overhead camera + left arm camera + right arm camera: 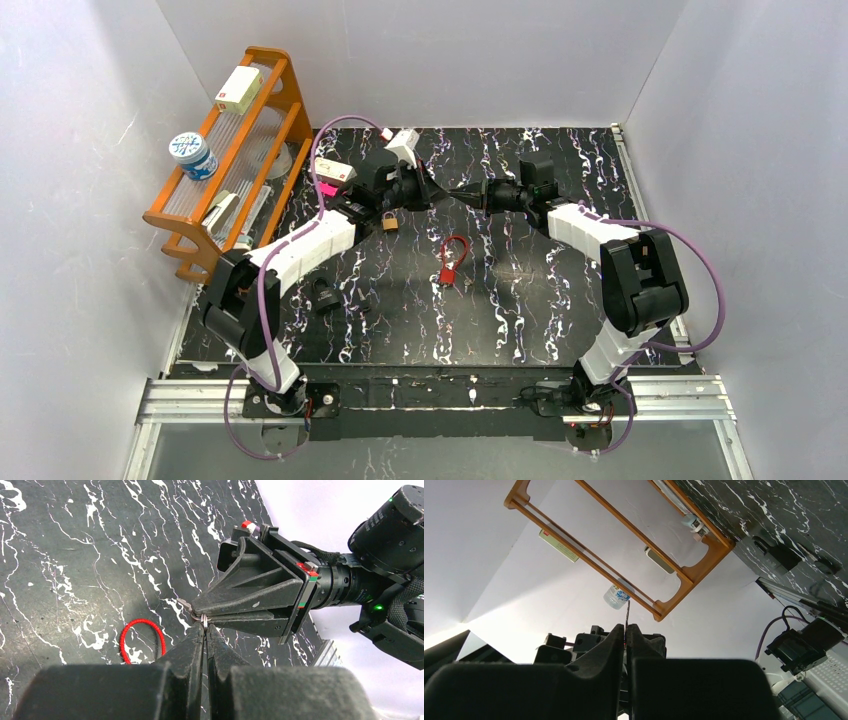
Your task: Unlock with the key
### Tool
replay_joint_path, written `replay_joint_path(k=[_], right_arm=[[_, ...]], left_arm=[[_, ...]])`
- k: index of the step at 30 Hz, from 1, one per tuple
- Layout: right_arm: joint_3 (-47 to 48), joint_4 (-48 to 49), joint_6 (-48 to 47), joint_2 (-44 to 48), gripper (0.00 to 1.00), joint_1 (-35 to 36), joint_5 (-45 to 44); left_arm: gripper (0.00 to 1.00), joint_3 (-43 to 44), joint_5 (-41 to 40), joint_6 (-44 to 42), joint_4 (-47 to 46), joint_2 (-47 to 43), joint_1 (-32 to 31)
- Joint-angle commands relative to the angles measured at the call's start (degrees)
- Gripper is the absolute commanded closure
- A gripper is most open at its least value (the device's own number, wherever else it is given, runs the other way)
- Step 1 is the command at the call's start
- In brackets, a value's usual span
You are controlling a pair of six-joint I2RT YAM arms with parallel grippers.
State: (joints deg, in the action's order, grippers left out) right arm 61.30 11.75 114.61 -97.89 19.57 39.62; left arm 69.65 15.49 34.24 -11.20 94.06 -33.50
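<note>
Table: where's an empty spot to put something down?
Bare mat lies between the red lock and the right arm, and in the far right corner. Crowded by the rack: boxes, brass padlock, left arm.

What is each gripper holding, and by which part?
Both are shut on the key: the left gripper on its ring, the right gripper nearer the blade.

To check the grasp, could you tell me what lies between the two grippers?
The key and its ring, held by left gripper and right gripper; left wrist view.
</note>
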Motion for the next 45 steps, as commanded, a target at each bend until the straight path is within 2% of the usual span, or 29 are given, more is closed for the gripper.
replay_joint_path(k=[1,5,6,10,11,13,16,20,25,30,34,37,40,43,45], right_arm=[[0.71,2.23,-2.22,0.79,0.88,0.16,-0.79],[1.61,1.81,-5.57,0.92,0.97,0.09,-1.73],[1.74,1.60,-6.94,1.09,0.99,-0.05,-2.13],[2.73,-0.11,-16.89,2.04,0.99,-1.59,-3.40],[2.55,1.08,-19.81,2.22,0.99,-2.27,-3.10],[0.92,5.92,-23.46,3.27,0.99,-3.91,-1.48],[-0.14,14.97,-29.01,4.58,0.99,-5.56,1.44],[2.54,19.26,-38.84,5.22,0.99,-6.40,10.17],[6.97,15.03,-47.98,7.49,0.99,-6.42,17.59],[8.83,10.09,-58.01,11.79,0.99,-6.48,19.39],[9.41,10.68,-61.21,12.79,0.99,-6.47,22.33],[9.45,11.50,-61.79,12.98,0.99,-6.48,23.78],[9.71,10.72,-62.17,12.75,0.99,-6.48,23.48],[9.93,11.13,-61.97,12.26,0.99,-6.38,23.89],[10.21,11.38,-61.67,12.05,0.99,-6.41,24.36]], left_arm=[[1.00,-1.59,-0.47,0.08,-0.31,-3.57,-0.03],[0.99,-1.92,-0.55,0.36,0.42,-3.96,-0.08],[0.92,-1.69,-0.64,0.39,1.09,-4.10,-0.08],[0.46,-0.61,-2.57,0.87,4.35,-4.85,-0.08],[0.37,-0.38,-3.03,1.61,4.71,-5.24,0.08],[0.24,0.23,-2.55,4.54,4.24,-5.82,0.97],[0.12,2.32,-0.17,7.70,3.13,-5.81,2.33],[0.11,5.65,4.83,12.91,-0.20,-3.51,3.91],[0.11,5.17,12.07,22.55,-17.26,-2.31,5.63],[0.16,7.46,15.60,24.52,-17.68,-0.74,5.99],[0.31,7.44,19.99,25.09,-18.76,-0.52,5.99],[0.38,7.43,23.95,25.38,-20.15,-0.43,5.90],[0.38,6.96,26.10,25.75,-21.86,-0.77,5.90],[0.34,6.51,27.18,25.87,-23.04,-0.83,5.90],[0.38,6.34,27.82,26.17,-23.50,-0.44,5.77]])
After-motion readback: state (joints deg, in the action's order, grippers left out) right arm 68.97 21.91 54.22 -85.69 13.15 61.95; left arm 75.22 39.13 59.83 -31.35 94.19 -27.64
